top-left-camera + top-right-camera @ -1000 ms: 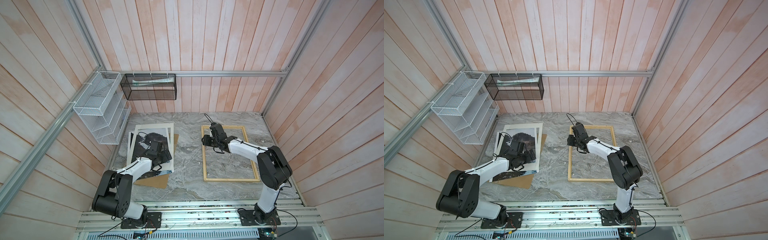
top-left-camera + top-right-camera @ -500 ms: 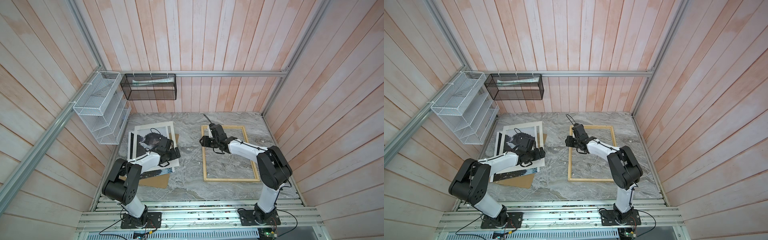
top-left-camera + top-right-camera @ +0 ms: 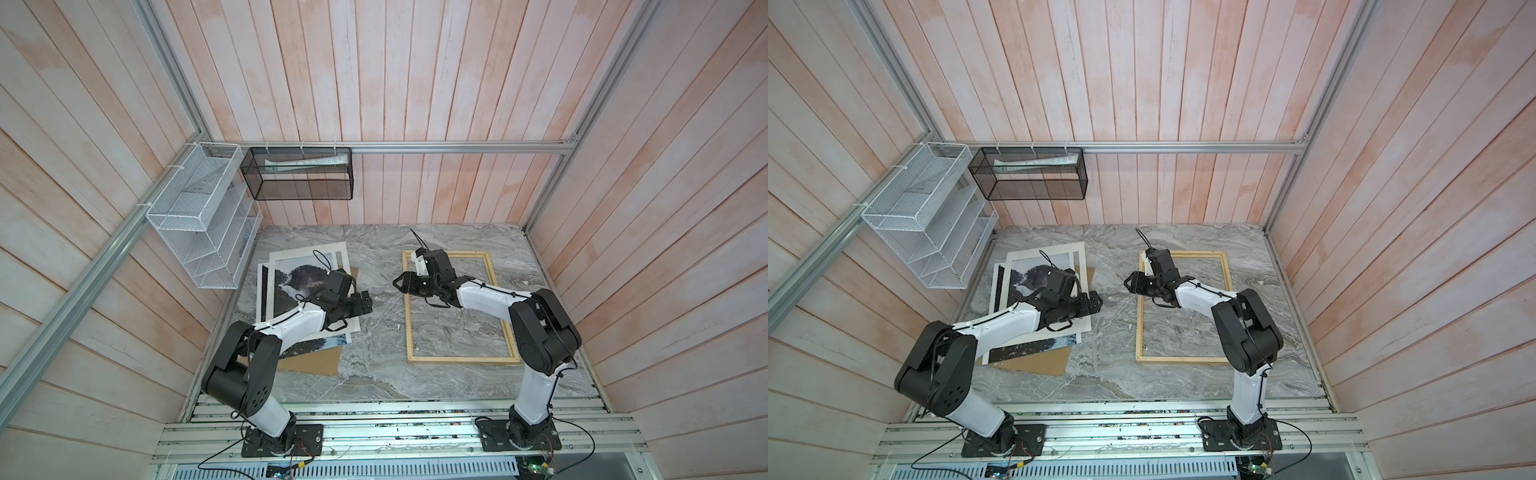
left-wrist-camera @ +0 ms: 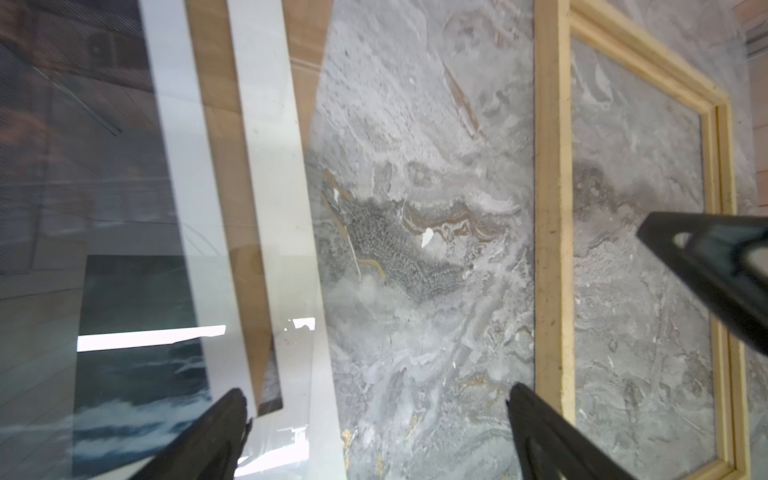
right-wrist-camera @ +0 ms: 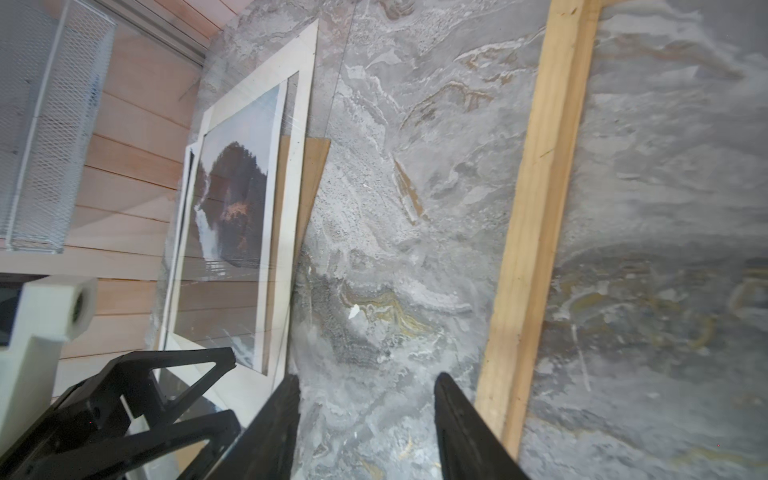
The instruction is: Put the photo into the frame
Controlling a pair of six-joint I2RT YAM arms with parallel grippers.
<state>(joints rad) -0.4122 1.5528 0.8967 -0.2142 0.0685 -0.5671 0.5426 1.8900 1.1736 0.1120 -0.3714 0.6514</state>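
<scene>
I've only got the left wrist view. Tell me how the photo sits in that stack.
Observer: In both top views the photo lies under the white mat, skewed, with its near end sticking out past the mat and a brown backing board beneath.
Operator: Now check the whole frame.
Observer: The frame lies flat with only bare table inside. The right gripper reaches across its left rail, open and empty.

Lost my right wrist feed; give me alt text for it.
The right gripper, jaws apart and empty, hangs over bare marble table between the frame and a stack: the photo under a white mat on a brown backing board. The left gripper, also open, is at that stack's edge.
</scene>
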